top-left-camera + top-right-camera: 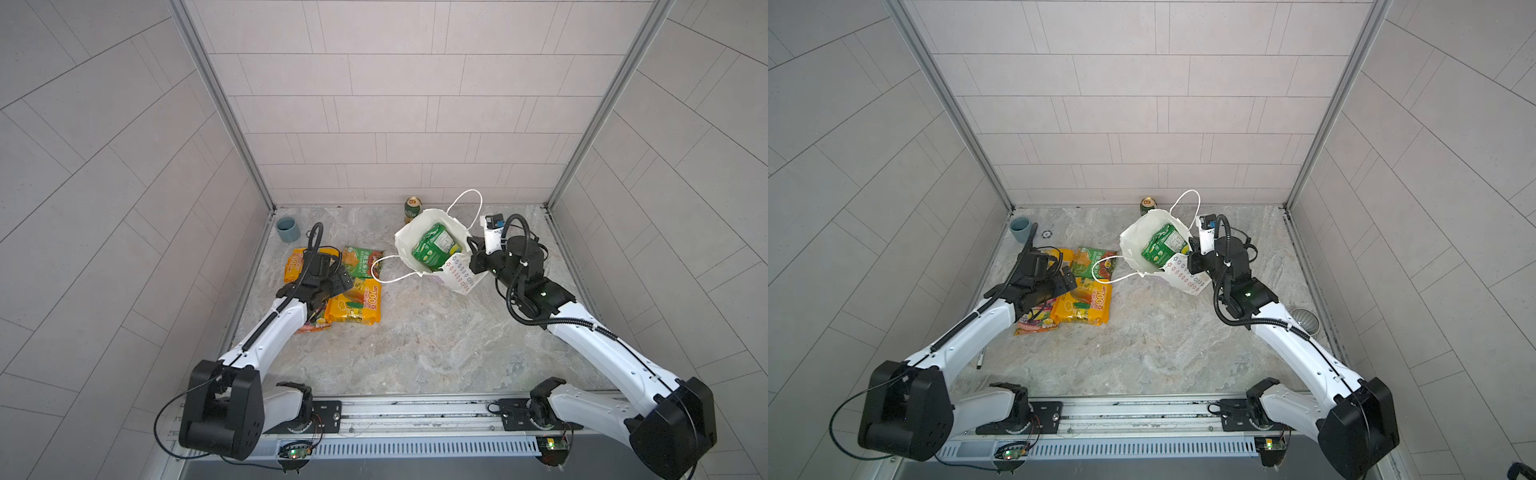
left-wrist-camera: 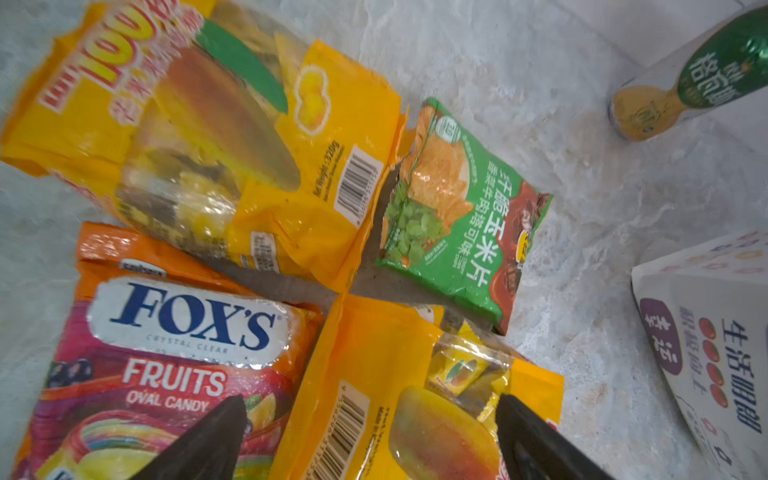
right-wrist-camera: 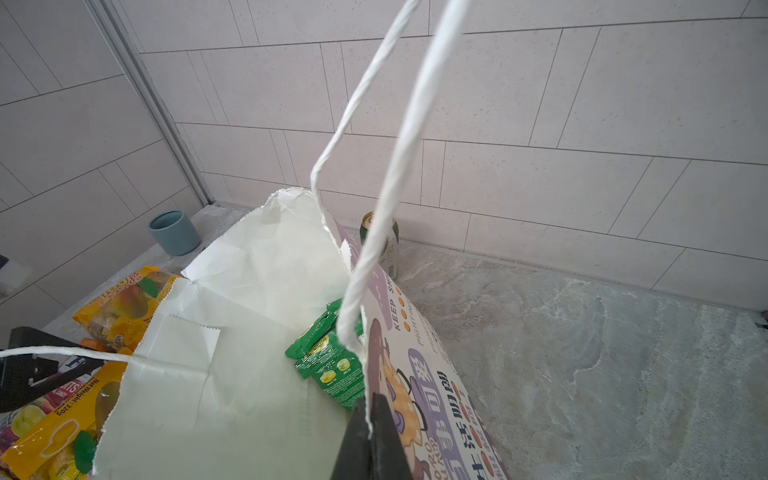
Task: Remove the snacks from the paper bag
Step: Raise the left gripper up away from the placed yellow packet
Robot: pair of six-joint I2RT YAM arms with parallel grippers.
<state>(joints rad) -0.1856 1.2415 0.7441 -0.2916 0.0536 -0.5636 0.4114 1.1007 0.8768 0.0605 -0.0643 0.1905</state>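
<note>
The white paper bag [image 1: 405, 243] stands open at the back middle, tilted, and my right gripper [image 1: 473, 246] is shut on its near rim [image 3: 368, 409]. Green snacks [image 1: 434, 248] lie inside it [image 3: 332, 368]. To the left, several snacks lie on the table: two yellow packets [image 2: 208, 137] [image 2: 395, 395], a green one [image 2: 457, 224] and a FOX'S packet [image 2: 166, 353]. My left gripper [image 2: 370, 401] hovers open just above the near yellow packet [image 1: 357, 307], holding nothing. My left arm hides part of the FOX'S packet in both top views.
A grey-blue cup [image 1: 288, 229] sits in the back left corner. The green-gold can [image 1: 412, 209] stands by the back wall behind the bag. A pen [image 1: 980, 357] lies at the left edge and a metal bowl [image 1: 1304, 320] near the right wall.
</note>
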